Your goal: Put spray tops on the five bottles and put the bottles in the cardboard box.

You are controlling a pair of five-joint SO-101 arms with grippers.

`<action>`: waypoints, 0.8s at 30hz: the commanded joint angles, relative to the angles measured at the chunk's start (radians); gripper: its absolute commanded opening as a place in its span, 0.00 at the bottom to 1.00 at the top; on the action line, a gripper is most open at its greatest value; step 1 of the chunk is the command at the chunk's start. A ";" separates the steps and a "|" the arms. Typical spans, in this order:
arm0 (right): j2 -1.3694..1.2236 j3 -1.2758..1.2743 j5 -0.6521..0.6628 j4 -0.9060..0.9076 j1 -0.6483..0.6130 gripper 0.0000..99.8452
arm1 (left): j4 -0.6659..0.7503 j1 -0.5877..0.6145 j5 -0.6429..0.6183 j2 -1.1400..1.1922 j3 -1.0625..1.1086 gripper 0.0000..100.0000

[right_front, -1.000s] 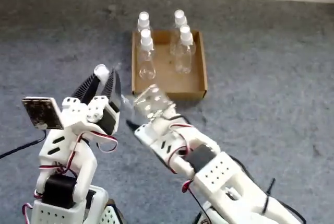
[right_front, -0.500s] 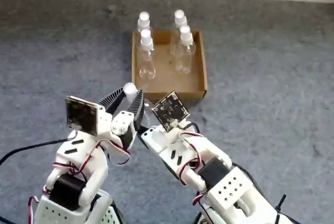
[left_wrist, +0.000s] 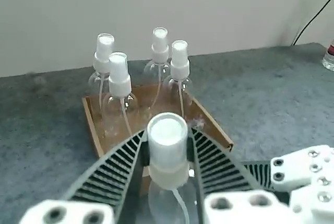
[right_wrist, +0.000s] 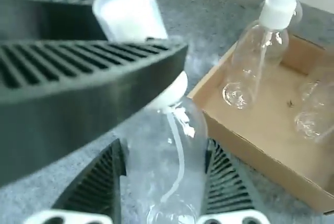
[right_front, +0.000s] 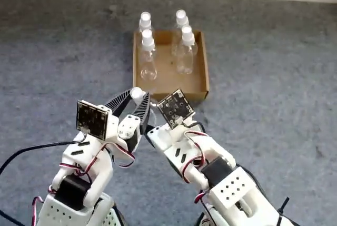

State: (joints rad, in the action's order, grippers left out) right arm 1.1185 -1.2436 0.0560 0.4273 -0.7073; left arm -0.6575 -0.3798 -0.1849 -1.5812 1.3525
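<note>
The fifth bottle stands roughly upright, top up, mid-frame in the high view, just below the cardboard box's near edge. The left gripper pinches its spray top. The right gripper clamps its clear body, whose inner tube the right wrist view shows. Open carpet flanks the box.

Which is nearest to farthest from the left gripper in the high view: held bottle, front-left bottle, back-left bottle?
1. Held bottle, spray top gripped by the left gripper.
2. Front-left bottle, left side of the cardboard box.
3. Back-left bottle, directly behind it, by the far wall.
</note>
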 commanded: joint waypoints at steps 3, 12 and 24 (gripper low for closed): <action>0.031 0.019 -0.012 -0.002 0.033 0.00 | 0.003 -0.028 0.006 0.013 0.013 0.01; 0.031 0.018 -0.015 -0.002 0.053 0.00 | 0.003 -0.117 0.006 0.015 0.027 0.01; 0.031 0.018 -0.020 -0.002 0.051 0.00 | -0.063 -0.116 0.114 0.012 0.073 0.01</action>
State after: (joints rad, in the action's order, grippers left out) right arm 1.1170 -1.2666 0.0499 0.4289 -0.6813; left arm -0.6728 -0.4549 -0.0836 -1.5827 1.4062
